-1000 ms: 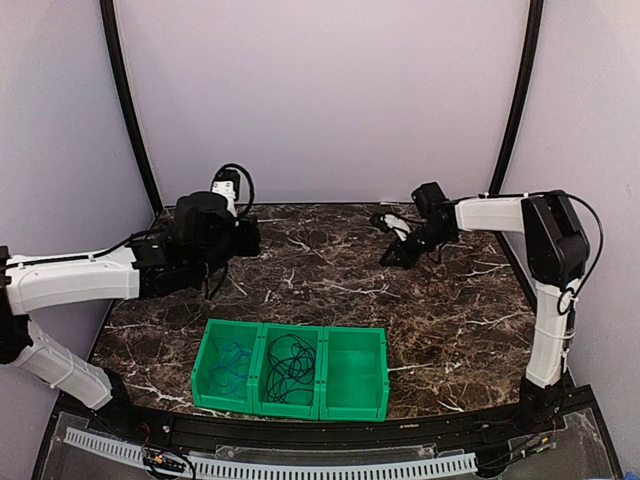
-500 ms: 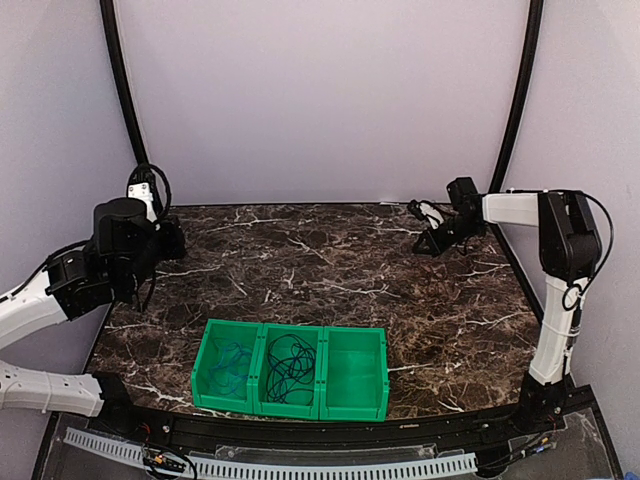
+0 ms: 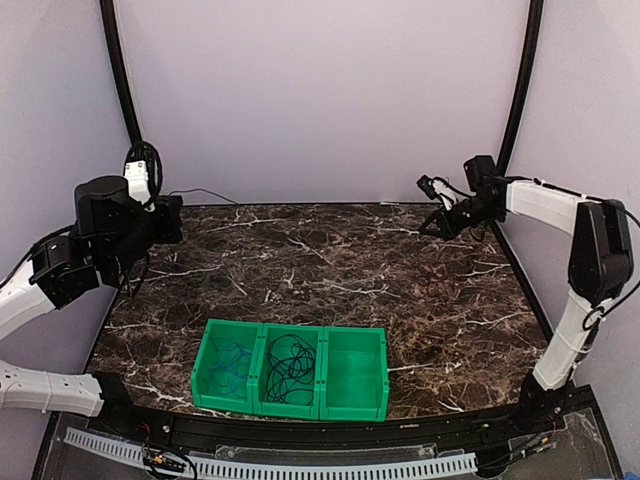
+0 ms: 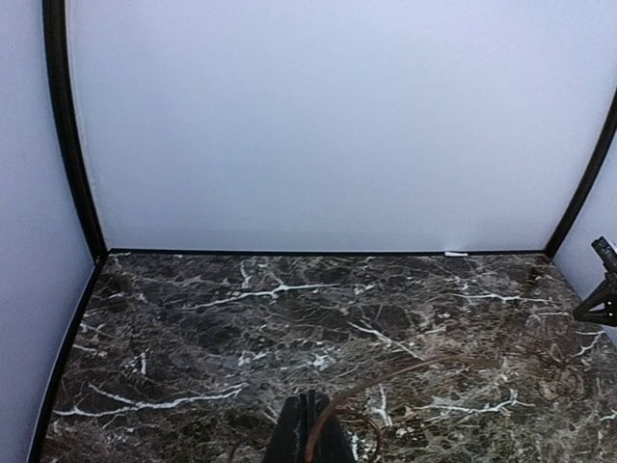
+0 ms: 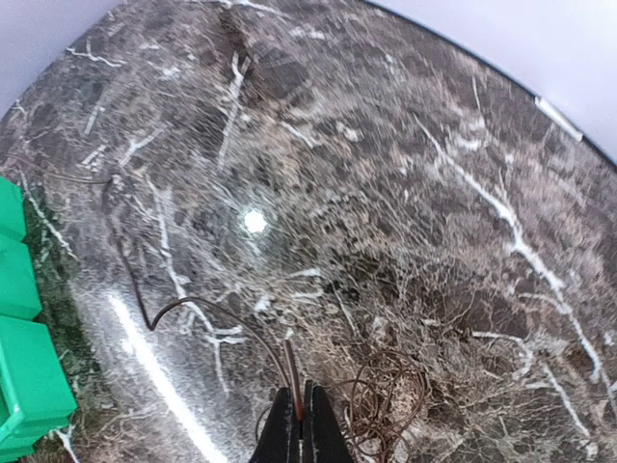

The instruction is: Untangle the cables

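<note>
The left end effector (image 4: 308,405), raised by the worktop's (image 3: 330,270) far-left corner, is clamped on a thin brown cable (image 4: 434,360) that arcs rightward across the far half. Near the far-right corner, the right end effector (image 5: 297,400) pinches what looks like the same cable above its loose coil (image 5: 386,410). The middle lies open, with the bins (image 3: 290,327) at the near edge.

The left gripper (image 3: 165,215) swung back from mid-table to the left edge, near the far corner. The right gripper (image 3: 440,205) rose and retreated toward the far right corner, each pinching the cable (image 5: 207,309).
</note>
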Controlling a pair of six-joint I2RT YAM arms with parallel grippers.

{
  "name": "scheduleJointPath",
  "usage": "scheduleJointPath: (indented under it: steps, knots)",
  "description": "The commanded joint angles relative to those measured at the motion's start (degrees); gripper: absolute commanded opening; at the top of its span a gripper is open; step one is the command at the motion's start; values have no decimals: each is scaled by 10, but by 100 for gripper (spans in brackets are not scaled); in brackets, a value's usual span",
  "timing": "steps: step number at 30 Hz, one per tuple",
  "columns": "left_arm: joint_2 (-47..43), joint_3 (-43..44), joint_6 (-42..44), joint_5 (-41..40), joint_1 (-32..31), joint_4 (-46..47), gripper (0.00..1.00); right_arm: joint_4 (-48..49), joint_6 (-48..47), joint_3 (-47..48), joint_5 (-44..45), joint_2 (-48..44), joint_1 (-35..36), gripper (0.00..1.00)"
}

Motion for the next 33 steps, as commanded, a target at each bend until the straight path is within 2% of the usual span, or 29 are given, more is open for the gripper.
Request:
scheduleJointPath:
  steps: [1,4,10,17,23,24,25,28,31,33]
  knots:
    - [9,46,52,144,3,42,0,-49,-40,-17,-74,-102,26,0]
    - [31,63,60,268,2,67,0,-82,-66,-38,-74,-152,71,0]
    - [79,94,36,412,-2,108,0,-98,-79,-105,-69,-214,178,0]
    - [93,71,28,500,-11,113,0,-110,-105,-174,-82,-221,272,0]
    - [101,28,6,514,-51,112,0,-98,-100,-188,-70,-192,304,0]
    - [104,26,5,510,-57,110,0,-103,-103,-187,-69,-183,305,1]
    - [111,26,5,506,-68,109,0,-114,-111,-183,-70,-173,305,9]
    - [128,26,4,506,-83,106,0,-146,-135,-176,-74,-165,303,21]
    - [143,27,1,512,-98,104,0,-152,-148,-188,-69,-197,289,39]
    - [157,29,-1,517,-105,106,0,-159,-158,-194,-72,-224,269,46]
